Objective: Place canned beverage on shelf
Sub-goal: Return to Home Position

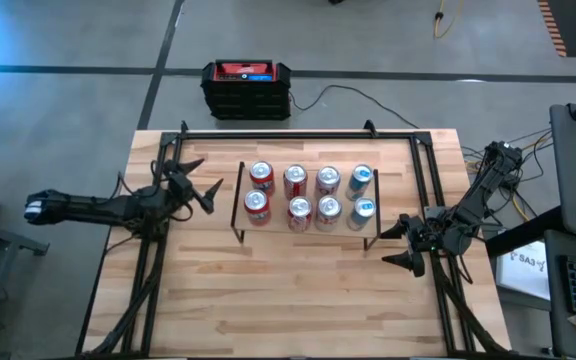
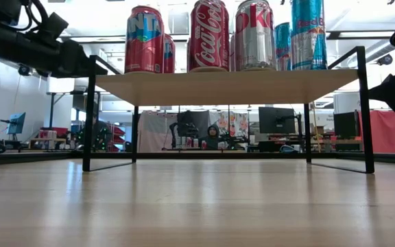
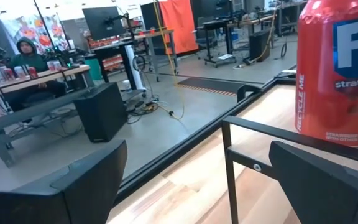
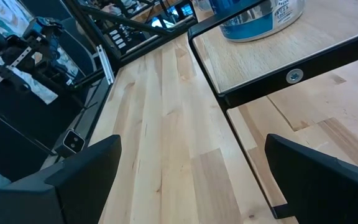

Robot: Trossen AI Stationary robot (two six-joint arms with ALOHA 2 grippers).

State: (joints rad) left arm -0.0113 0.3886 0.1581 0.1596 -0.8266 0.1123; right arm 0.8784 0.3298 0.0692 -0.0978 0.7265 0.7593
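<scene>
A black-and-red box (image 1: 247,88) sits on the floor beyond the table (image 1: 298,300).

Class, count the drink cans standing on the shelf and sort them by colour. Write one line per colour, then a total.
Red cans: 4
Silver cans with red lettering: 2
Blue cans: 2
Total on the shelf: 8

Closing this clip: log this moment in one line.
low light-wood shelf on black legs: eight red/silver/blue soda cans; left gripper: open, empty, beside shelf; right gripper: open, empty, beside shelf
</scene>
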